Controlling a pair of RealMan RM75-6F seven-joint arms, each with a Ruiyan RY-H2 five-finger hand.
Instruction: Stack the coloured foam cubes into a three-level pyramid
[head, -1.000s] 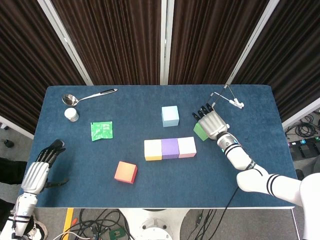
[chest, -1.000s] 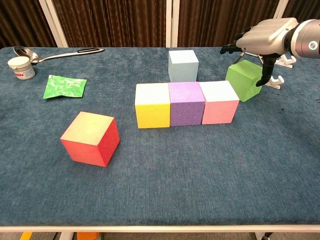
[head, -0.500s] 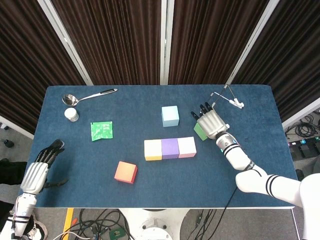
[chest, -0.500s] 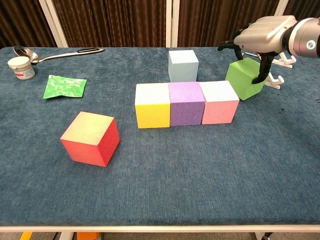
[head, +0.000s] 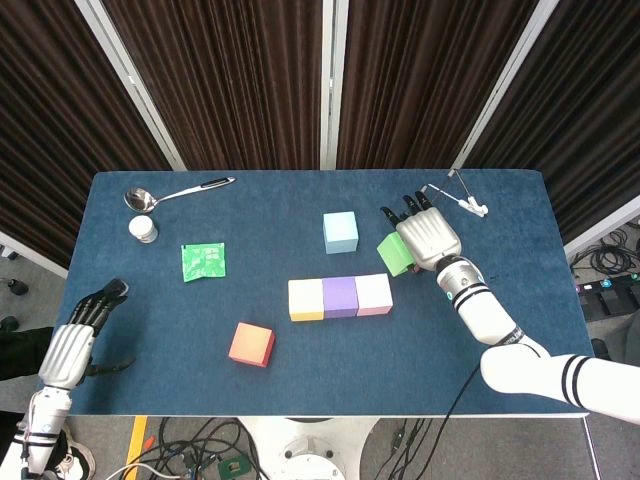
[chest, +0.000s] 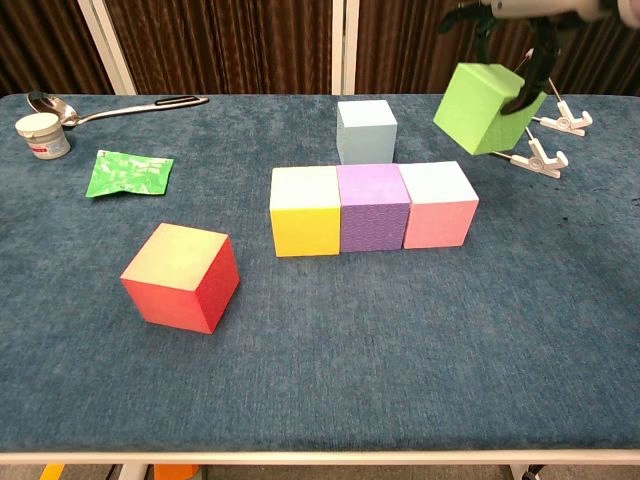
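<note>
A yellow cube (head: 305, 299), a purple cube (head: 340, 296) and a pink cube (head: 373, 293) stand side by side in one row mid-table. My right hand (head: 428, 237) grips a green cube (chest: 487, 108) and holds it tilted in the air, above and right of the pink cube (chest: 438, 204). A light blue cube (chest: 366, 131) sits behind the row. A red-orange cube (chest: 181, 276) lies apart at the front left. My left hand (head: 78, 340) hangs open over the table's left edge, holding nothing.
A ladle (head: 170, 194), a small white jar (head: 144, 229) and a green packet (head: 204, 261) lie at the back left. A white wire stand (chest: 545, 140) sits at the back right, close behind the lifted cube. The blue table (chest: 400, 340) runs wide in front.
My right hand has lifted the green cube off the table and carried it up and slightly left. The left hand and other cubes have not moved.
</note>
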